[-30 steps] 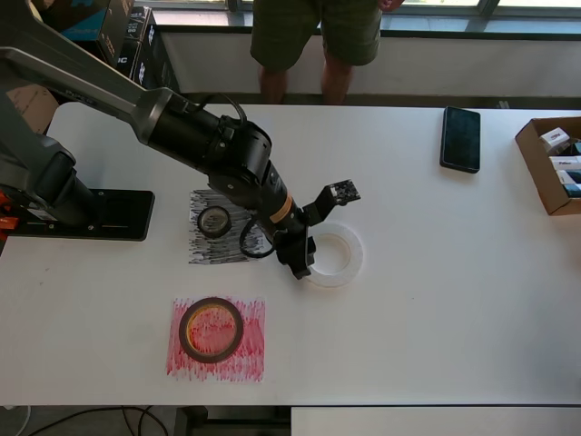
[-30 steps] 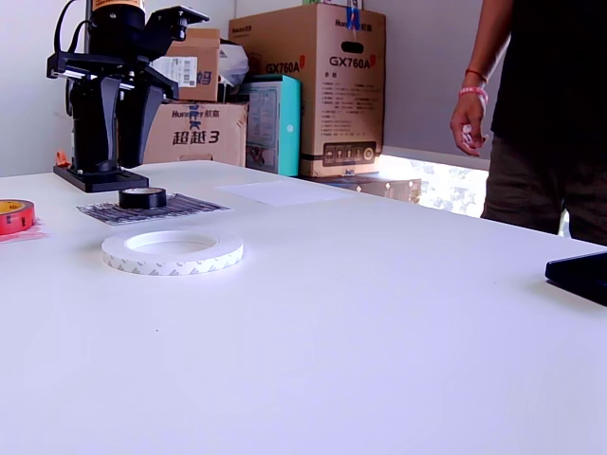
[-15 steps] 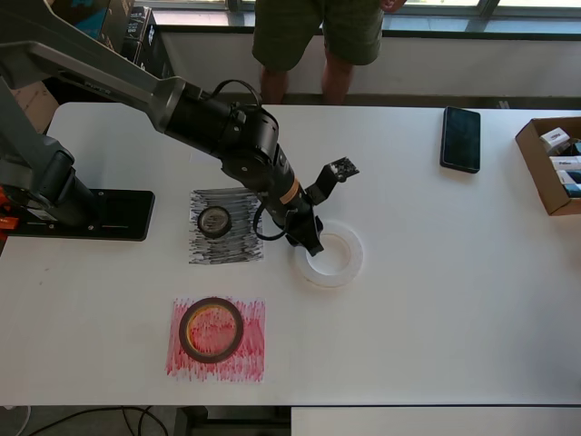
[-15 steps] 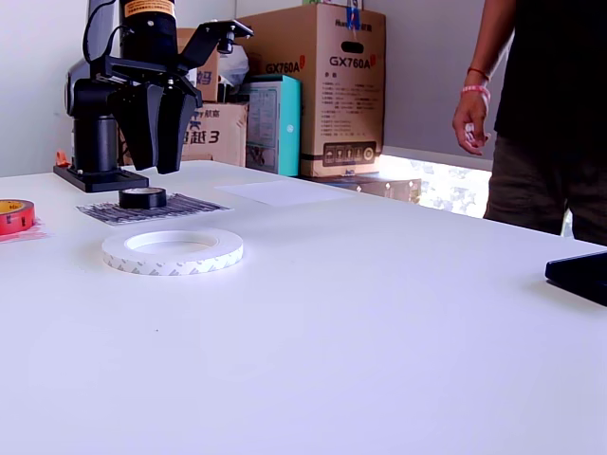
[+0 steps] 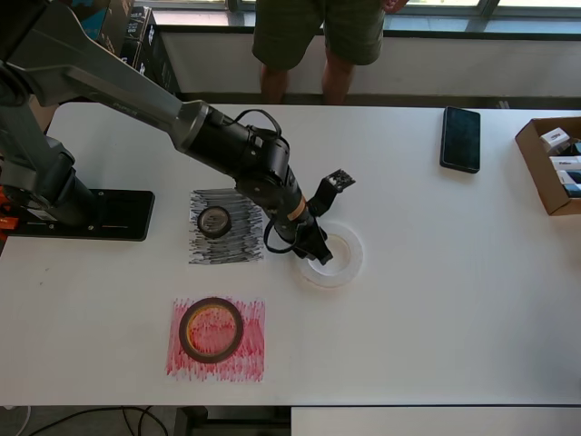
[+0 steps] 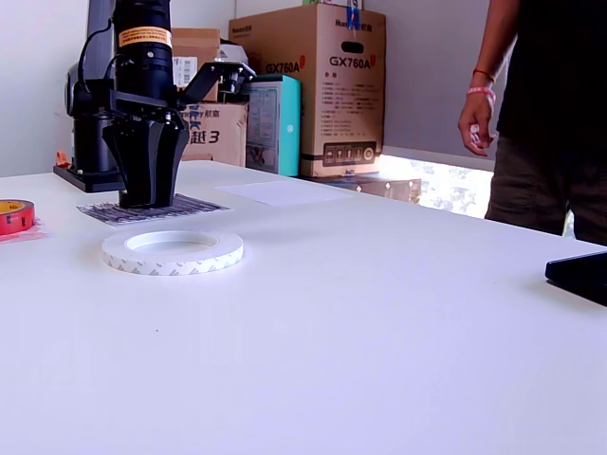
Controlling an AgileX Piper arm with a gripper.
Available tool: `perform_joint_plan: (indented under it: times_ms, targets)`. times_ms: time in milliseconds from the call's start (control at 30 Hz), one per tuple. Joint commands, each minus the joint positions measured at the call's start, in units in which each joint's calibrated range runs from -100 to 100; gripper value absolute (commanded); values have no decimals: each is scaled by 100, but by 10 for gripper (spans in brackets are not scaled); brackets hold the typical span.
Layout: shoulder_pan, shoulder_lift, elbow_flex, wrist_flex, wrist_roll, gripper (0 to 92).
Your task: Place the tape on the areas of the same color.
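The white tape ring (image 5: pixel 352 261) (image 6: pixel 173 252) lies flat on the bare table. My gripper (image 5: pixel 318 252) (image 6: pixel 148 197) points down over the ring's left rim in the overhead view, its fingers apart and holding nothing. The black roll (image 5: pixel 214 221) rests on the black-scribbled sheet (image 5: pixel 238 245) (image 6: pixel 194 205); the gripper hides this roll in the exterior view. On the red-scribbled sheet (image 5: pixel 252 350) sits the red roll (image 5: pixel 211 329) (image 6: pixel 11 216). A plain white sheet (image 6: pixel 285 192) lies farther back in the exterior view.
A black phone (image 5: pixel 460 138) (image 6: pixel 579 275) and an open cardboard box (image 5: pixel 545 177) occupy the overhead view's right side. A person (image 5: pixel 313 36) (image 6: pixel 545 104) stands at the table's far edge. My arm's base plate (image 5: pixel 109 214) is at the left. Cartons (image 6: pixel 318 90) are stacked behind.
My gripper has swung from beside the black-scribbled sheet toward the white ring and come down lower over its left rim. The tape rolls have not moved.
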Motion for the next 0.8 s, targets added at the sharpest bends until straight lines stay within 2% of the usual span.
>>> perform_joint_plan:
  times_ms: [0,367,433,633,767]
  targets:
    - [76,68,-22,-27,11,413]
    - [45,12,-12,32,-358,423]
    - [29,12,-12,32,-472,475]
    - [5,12,-12,24,-472,712]
    - [37,59,-12,24,-481,745]
